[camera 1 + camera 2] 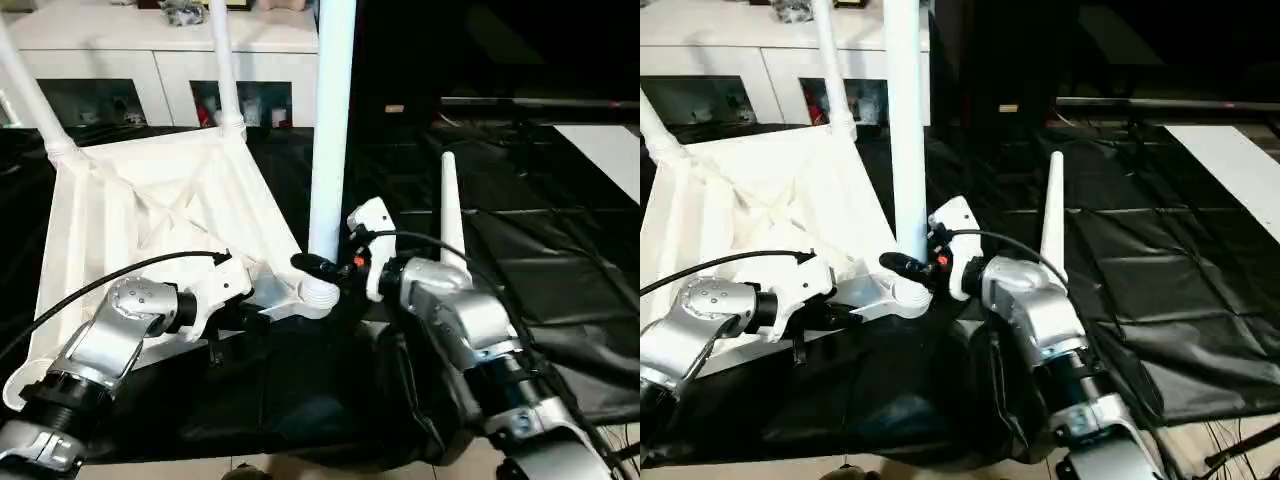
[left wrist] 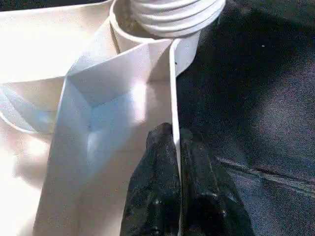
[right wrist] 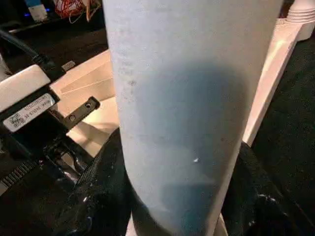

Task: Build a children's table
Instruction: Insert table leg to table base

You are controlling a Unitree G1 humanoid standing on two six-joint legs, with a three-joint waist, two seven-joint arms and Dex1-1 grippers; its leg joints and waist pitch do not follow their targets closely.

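both claws have hold of the children's table (image 1: pixel 150 215). the left claw (image 2: pixel 176 162) is pinched tight on the thin rim of the white top, one black finger (image 2: pixel 157 196) on each side of the edge, right by a round corner socket (image 2: pixel 147 44). the right claw (image 3: pixel 172 196) is half closed around a fat white leg (image 1: pixel 330 130) — its black fingers (image 3: pixel 98 196) hug the leg low down, just above the socket.

that leg stands straight up in the near corner of the top, its ribbed end (image 2: pixel 172 12) over the rim of the socket, not yet down in it. the top lies upside down and tipped, so you can see the ribs that cross on its underside. two more legs stick up from the far corners: one at the back (image 1: pixel 225 60) and one on the robot's left (image 1: pixel 30 90). a fourth leg (image 1: pixel 452 210) lies flat, thin and pointy, just behind the right arm (image 1: pixel 470 330).

the little table sits on a big desk (image 1: pixel 540 260) with a crinkly black sheet on it. a black cable (image 1: pixel 100 285) loops over the left arm (image 1: pixel 120 335). behind the desk is a white cabinet (image 1: pixel 160 60) with glass doors, and a flat white board (image 1: pixel 610 145) lies on the robot's far right.
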